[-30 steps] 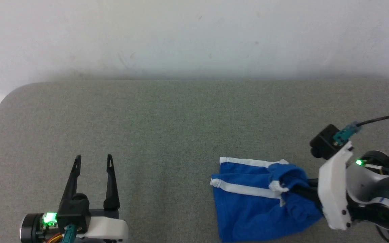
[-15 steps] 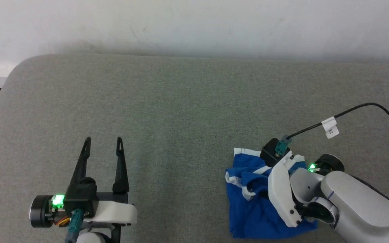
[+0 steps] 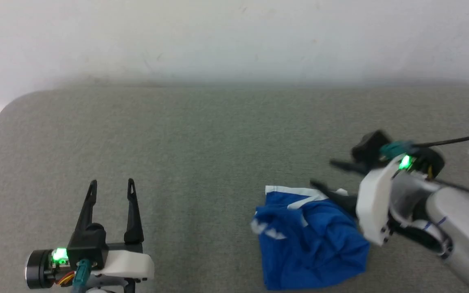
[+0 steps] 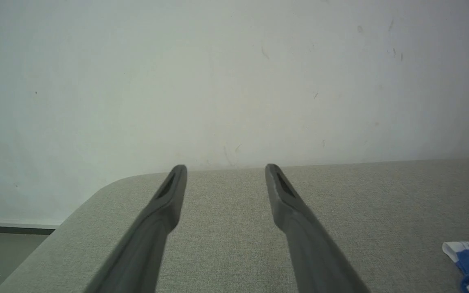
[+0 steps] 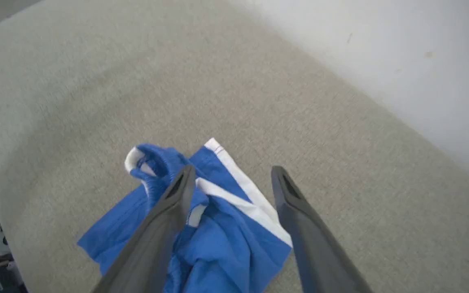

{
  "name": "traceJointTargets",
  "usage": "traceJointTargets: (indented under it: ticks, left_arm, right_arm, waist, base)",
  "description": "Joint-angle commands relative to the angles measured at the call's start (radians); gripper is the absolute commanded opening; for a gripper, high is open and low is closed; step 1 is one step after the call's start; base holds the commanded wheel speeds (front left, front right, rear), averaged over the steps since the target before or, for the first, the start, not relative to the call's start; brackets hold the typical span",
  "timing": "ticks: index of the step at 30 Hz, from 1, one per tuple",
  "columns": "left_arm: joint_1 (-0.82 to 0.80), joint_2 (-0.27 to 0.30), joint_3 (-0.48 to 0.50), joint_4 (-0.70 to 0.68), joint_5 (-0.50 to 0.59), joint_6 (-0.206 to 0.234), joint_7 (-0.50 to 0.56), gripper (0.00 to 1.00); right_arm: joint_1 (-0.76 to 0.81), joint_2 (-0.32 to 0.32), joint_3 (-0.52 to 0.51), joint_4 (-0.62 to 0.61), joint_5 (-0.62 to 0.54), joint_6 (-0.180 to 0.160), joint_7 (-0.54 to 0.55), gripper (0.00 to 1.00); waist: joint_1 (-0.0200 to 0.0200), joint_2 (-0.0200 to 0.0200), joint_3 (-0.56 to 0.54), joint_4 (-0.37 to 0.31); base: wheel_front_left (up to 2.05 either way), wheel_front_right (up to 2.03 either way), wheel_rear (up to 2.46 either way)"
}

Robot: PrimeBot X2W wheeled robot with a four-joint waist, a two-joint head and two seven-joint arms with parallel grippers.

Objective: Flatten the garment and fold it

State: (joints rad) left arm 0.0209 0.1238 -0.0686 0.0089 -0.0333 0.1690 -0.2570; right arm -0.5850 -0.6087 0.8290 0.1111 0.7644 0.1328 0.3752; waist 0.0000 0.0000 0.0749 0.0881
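Grey cloth-covered table (image 3: 202,134) meets a white wall (image 3: 234,36). From the head, the garment (image 3: 307,240) lies crumpled on it. The left gripper (image 3: 111,184) sits well to the garment's left, fingers spread, holding nothing. The blurred right gripper (image 3: 323,173) is at its far right edge. The left wrist catches the garment's white-trimmed corner. The right wrist has spread fingers just above the garment, gripping nothing.

Bright blue shorts (image 3: 312,240) with white stripes and white hem trim, crumpled in a loose heap, not flattened. Lying on the grey table (image 3: 202,134) toward four o'clock in the head view. White-edged corner spread flat at eleven o'clock of the heap, folds bunched at nine o'clock.
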Motion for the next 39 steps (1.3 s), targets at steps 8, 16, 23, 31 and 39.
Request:
traceJointTargets:
  ticks: [8,16,23,31,39]
  left_arm:
    - [0.026,-0.002,0.017,-0.032,0.010,0.006,-0.005,1.00]
    - [0.025,-0.004,0.042,-0.040,0.000,-0.004,-0.005,1.00]
    - [0.037,-0.008,0.046,-0.046,0.003,-0.018,-0.005,1.00]
    - [0.047,-0.005,0.059,-0.050,0.009,-0.025,-0.005,1.00]
    - [0.032,-0.021,0.038,-0.039,0.010,-0.034,-0.005,1.00]
  right_arm:
    - [0.072,0.073,-0.315,-0.025,-0.167,-0.002,-0.324,1.00]
    - [0.283,0.288,-0.674,0.002,-0.449,-0.002,-0.602,1.00]
    - [0.501,0.473,-0.825,-0.054,-0.561,-0.002,-0.636,1.00]
    - [0.432,0.400,-0.728,-0.020,-0.552,-0.002,-0.501,1.00]
    - [0.225,0.142,-0.382,0.067,-0.237,-0.002,0.099,1.00]
  waist:
    - [0.0000,0.0000,-0.064,-0.093]
    - [0.0000,0.0000,-0.069,-0.104]
    - [0.0000,0.0000,-0.071,-0.095]
    - [0.0000,0.0000,-0.065,-0.091]
    - [0.0000,0.0000,-0.042,-0.044]
  base:
    - [0.00,0.00,0.00]
    - [0.00,0.00,0.00]
    - [0.00,0.00,0.00]
    - [0.00,0.00,0.00]
    - [0.00,0.00,0.00]
